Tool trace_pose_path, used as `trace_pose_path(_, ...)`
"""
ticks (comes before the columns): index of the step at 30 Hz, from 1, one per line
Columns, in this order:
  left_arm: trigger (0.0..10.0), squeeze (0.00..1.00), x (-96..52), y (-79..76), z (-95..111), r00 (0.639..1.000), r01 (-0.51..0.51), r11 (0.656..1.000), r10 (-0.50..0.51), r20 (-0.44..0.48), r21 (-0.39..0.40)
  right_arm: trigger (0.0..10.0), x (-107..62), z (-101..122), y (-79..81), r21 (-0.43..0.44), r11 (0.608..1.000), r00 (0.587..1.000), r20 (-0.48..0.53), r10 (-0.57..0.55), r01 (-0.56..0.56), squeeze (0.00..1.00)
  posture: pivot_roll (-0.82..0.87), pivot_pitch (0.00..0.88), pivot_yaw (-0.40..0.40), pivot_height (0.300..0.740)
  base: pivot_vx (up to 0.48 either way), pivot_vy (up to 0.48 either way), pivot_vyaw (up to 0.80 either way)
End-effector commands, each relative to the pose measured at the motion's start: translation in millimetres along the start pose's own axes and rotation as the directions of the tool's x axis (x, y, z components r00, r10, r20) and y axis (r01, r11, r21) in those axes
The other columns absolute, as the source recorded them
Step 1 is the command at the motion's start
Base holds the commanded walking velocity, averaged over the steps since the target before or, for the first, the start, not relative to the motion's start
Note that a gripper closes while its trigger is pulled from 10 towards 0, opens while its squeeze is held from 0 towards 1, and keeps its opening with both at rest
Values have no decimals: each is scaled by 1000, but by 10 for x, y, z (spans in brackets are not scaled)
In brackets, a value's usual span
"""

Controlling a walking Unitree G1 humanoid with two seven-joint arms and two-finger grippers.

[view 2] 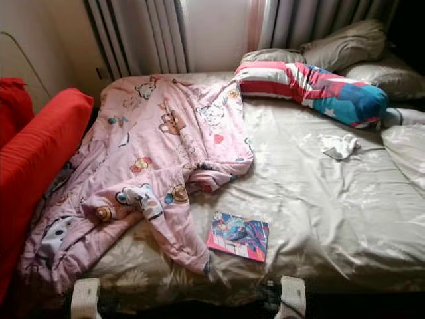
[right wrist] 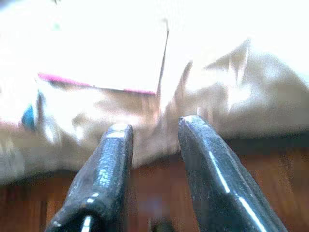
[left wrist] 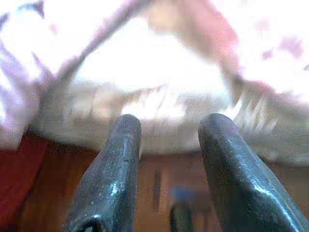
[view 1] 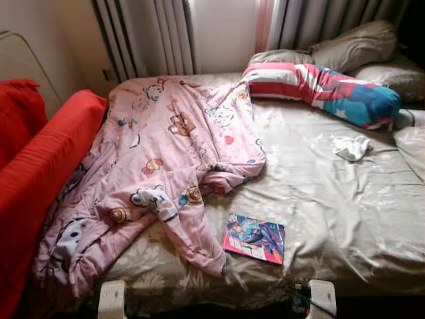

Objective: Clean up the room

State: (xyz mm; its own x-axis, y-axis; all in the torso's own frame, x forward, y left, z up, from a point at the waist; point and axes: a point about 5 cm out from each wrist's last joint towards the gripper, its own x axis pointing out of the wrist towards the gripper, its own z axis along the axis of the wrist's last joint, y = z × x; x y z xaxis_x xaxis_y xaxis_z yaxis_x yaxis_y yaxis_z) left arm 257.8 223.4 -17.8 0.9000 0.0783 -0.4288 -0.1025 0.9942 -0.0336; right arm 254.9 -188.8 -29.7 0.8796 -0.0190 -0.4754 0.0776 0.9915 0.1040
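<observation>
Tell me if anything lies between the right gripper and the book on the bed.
Nothing visible does. The book lies flat on bare sheet near the foot edge of the bed, beside the pink blanket and not under it. The right gripper, fingers apart, faces it from just beyond that edge.

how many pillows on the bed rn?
5, maybe more hidden. A striped red, white and blue pillow lies across the head of the bed; three beige pillows behind it by the curtains; another at the right edge, cut off.
</observation>
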Motion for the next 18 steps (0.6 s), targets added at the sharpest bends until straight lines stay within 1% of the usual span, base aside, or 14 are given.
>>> trace_pose_path(1,10000,0,3,8,92,997,15,1000,-15,70,-4,10000,-1,58,-17,-5,1000,999,49,4,-4,0,-42,194,37,740,0,0,0)
trace_pose_path(2,10000,0,10,-8,138,995,25,1000,-25,98,2,10000,3,84,-19,-11,1000,998,64,6,-6,0,-43,195,36,740,0,0,0)
trace_pose_path(3,10000,0,13,-57,288,981,51,998,-55,188,29,10000,10,147,-19,-19,1000,994,104,18,-16,0,-44,195,34,740,0,0,0)
trace_pose_path(4,10000,0,9,-72,336,974,57,998,-64,217,39,10000,11,166,-19,-21,1000,993,116,23,-20,0,-44,195,34,740,0,0,0)
trace_pose_path(5,10000,0,-35,-92,453,953,53,998,-62,296,36,10000,9,217,-11,-32,999,987,155,38,-33,0,-46,195,31,740,0,0,0)
trace_pose_path(7,10000,0,-87,-99,500,940,43,999,-51,339,31,10000,-5,257,1,-46,998,979,195,50,-42,0,-45,194,26,740,0,0,0)
trace_pose_path(8,10000,0,-131,-107,532,928,41,999,-51,368,35,10000,-28,289,17,-50,998,970,236,58,-48,0,-44,192,24,740,0,0,0)
trace_pose_path(14,10000,0,-186,-110,602,910,34,999,-48,411,43,10000,-77,405,68,-51,998,942,330,62,-48,0,-43,185,19,740,0,0,0)
trace_pose_path(18,10000,0,-235,-133,651,915,35,998,-50,400,46,10000,-92,468,168,-58,995,928,361,92,-76,0,-46,175,18,740,0,0,0)
